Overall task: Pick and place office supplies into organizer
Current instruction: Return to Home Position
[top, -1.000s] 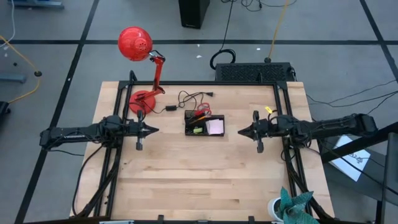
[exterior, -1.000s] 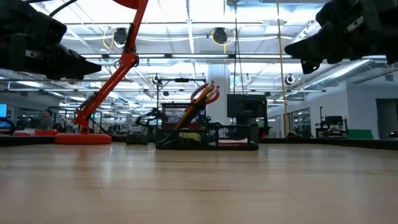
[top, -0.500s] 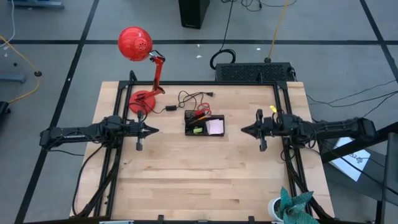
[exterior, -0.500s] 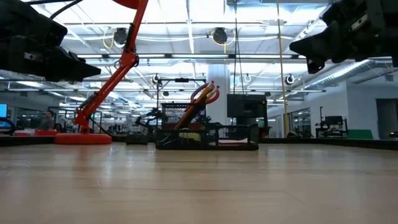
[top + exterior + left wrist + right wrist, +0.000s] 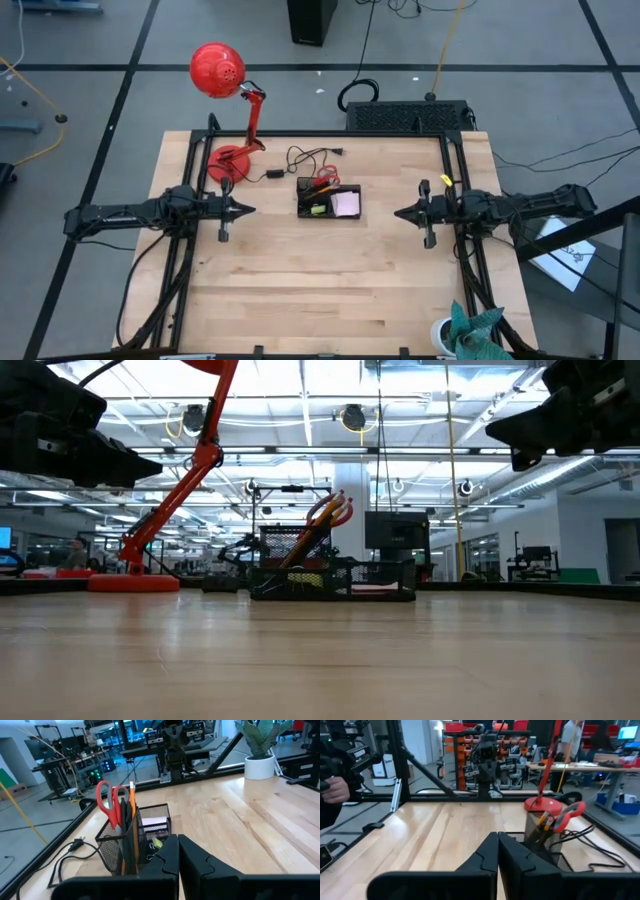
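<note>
The black mesh organizer [image 5: 328, 200] stands on the table's middle, toward the far side. Red-handled scissors [image 5: 111, 800], orange pencils and black pens stand upright in its taller compartment. The pink sticky-note pad [image 5: 346, 204] and a yellow-green block [image 5: 317, 209] lie in the low tray. My left gripper [image 5: 250, 209] hovers left of the organizer, shut and pointing at it. My right gripper [image 5: 397, 213] hovers to its right, also shut. In the low view both grippers [image 5: 155, 463] [image 5: 490, 432] hang well above the tabletop.
A red desk lamp [image 5: 232, 158] and a black cable [image 5: 300, 160] sit beyond the organizer. A black box [image 5: 405, 117] lies past the far edge. A potted plant [image 5: 465, 330] stands at the near right corner. A person's hand [image 5: 335, 790] shows beside the table.
My right gripper has drawn back toward the table's right edge, away from the organizer, staying shut and level. The left arm and the organizer have kept still.
</note>
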You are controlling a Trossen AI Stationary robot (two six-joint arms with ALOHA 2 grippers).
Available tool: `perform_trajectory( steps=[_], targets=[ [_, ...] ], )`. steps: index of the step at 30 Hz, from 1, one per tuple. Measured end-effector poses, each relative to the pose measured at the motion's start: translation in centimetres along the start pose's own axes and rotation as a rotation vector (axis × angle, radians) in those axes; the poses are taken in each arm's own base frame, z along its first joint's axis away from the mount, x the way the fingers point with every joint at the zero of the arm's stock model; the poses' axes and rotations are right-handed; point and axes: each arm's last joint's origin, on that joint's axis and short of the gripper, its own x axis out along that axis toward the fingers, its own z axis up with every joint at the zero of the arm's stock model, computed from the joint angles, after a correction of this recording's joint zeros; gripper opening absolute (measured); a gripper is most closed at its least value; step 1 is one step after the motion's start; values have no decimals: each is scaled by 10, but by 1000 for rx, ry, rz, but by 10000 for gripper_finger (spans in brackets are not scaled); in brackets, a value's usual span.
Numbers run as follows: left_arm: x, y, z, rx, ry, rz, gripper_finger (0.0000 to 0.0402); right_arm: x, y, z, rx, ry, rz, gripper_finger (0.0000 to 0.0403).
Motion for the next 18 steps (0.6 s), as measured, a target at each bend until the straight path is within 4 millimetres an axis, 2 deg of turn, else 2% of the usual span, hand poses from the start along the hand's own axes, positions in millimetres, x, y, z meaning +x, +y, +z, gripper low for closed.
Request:
perform_trajectory(
  steps=[9, 15, 18],
  targets=[
    [0, 0, 0, -20, 0, -4, 1, -10, -1, 2, -2, -22, 6, 0],
    [0, -1, 0, -21, -4, -32, 1, -16, 2, 4, -15, -52, 136, 0],
    [0, -1, -1, -24, 7, -37, 2, -18, 3, -2, -10, -62, 168, 0]
  ],
)
